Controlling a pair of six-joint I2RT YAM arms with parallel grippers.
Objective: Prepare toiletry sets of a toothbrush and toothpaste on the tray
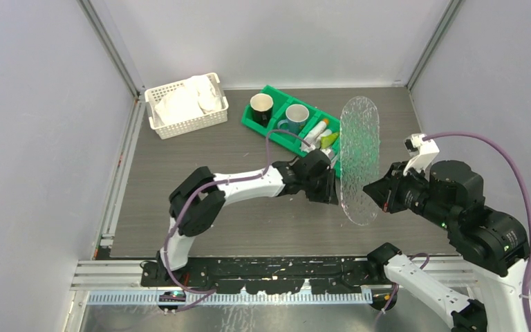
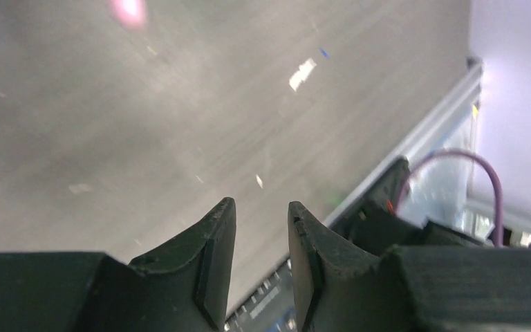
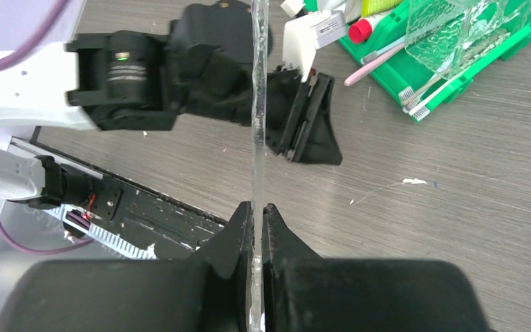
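Two mugs point(image 1: 261, 108) point(image 1: 296, 117), one clear tray point(image 1: 359, 159), one green bin point(image 1: 249, 123), one white basket point(image 1: 187, 126).

Right fingers point(image 1: 379, 188) pinch upright tray point(image 1: 359, 138)

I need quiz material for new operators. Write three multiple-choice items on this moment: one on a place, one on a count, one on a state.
1. Where do the toothpaste tubes lie?
A. in the green bin
B. in the white basket
C. loose on the table

2. How many mugs stand in the green bin?
A. one
B. two
C. three

3. What is the right gripper doing?
A. hanging open
B. clamping the clear tray
C. holding a toothbrush

Answers:
1. A, the tubes sit in a bin compartment beside the mugs.
2. B, a black mug and a bluish one stand side by side.
3. B, the wrist view shows the fingers closed on the tray's edge, with the tray standing on edge.
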